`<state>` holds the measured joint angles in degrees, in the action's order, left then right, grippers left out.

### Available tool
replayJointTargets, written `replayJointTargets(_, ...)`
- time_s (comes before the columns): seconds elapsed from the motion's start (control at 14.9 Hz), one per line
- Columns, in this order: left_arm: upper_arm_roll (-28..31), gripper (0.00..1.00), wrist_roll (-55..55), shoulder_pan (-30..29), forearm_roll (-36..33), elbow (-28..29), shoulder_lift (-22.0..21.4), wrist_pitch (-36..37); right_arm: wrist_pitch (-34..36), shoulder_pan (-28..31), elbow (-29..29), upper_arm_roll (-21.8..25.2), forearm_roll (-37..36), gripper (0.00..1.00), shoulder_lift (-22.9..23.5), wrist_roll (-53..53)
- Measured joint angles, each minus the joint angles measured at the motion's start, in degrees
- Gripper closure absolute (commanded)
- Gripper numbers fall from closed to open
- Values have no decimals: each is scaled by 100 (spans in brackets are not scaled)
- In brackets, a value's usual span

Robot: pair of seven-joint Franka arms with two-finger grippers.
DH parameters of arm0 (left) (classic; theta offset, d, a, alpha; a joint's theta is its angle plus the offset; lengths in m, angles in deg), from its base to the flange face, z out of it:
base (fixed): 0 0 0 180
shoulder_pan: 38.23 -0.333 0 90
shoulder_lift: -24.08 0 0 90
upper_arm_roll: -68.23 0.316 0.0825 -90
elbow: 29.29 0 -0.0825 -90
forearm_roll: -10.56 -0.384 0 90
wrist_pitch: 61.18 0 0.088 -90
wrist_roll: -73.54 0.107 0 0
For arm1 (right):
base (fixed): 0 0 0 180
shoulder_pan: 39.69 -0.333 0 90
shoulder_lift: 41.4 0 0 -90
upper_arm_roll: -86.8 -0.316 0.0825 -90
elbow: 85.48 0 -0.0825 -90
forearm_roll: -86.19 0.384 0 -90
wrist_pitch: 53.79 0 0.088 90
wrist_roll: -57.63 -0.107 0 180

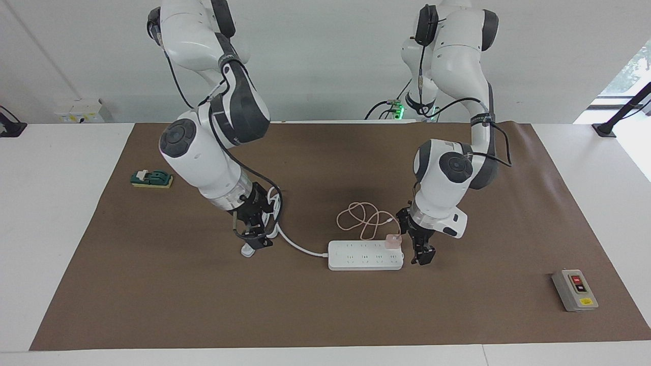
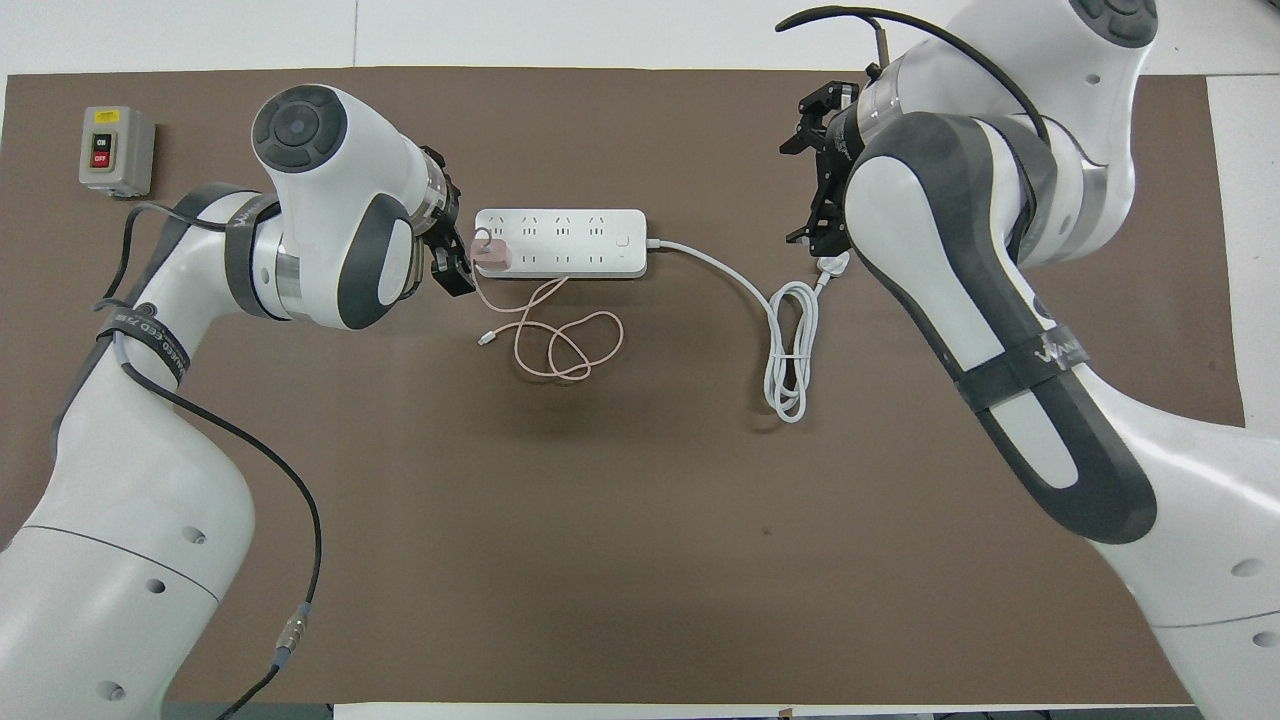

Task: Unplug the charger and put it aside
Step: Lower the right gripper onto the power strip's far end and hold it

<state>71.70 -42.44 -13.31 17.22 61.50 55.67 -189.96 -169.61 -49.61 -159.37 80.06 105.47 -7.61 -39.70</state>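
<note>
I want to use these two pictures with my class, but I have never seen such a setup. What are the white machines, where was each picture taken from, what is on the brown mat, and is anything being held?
The white machines are two robot arms, each ending in a two-finger gripper. One picture looks at them from across the table; the other looks down from above their own end, so the sides swap.

On the brown mat lies a white power strip with a small pink charger plugged into its end and a thin pink cable looping toward the robots.

The left gripper is low beside the charger, fingers open, holding nothing. The right gripper is higher up, near the plug of the strip's white cord; it is open too and holds nothing.

A green block and a grey switch box lie at the mat's two ends.
</note>
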Motion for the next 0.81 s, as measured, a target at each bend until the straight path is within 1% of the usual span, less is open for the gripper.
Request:
replayJointTargets(0.13,1,0,-3,36,0,75,0,-89,-278,-106,64,-2,222,0,174,0)
replayJointTargets(0.34,3,0,-3,36,0,104,-1,-108,-390,-279,369,-3,478,0,451,0)
replayJointTargets(0.4,3,9,-3,36,0,104,-1,-111,-424,-340,456,-3,555,0,528,-2)
replayJointTargets(0.47,3,16,-3,36,0,104,-1,-112,-471,-396,504,-3,628,0,597,-2)
replayJointTargets(0.6,1,40,-3,37,0,105,-1,-112,-511,-491,537,-3,669,0,730,-2)
replayJointTargets(0.74,0,74,-3,38,0,105,-1,-112,-511,-526,562,-3,670,0,830,-2)
replayJointTargets(0.81,0,95,-3,39,0,106,-1,-112,-492,-526,565,-3,670,0,855,-2)
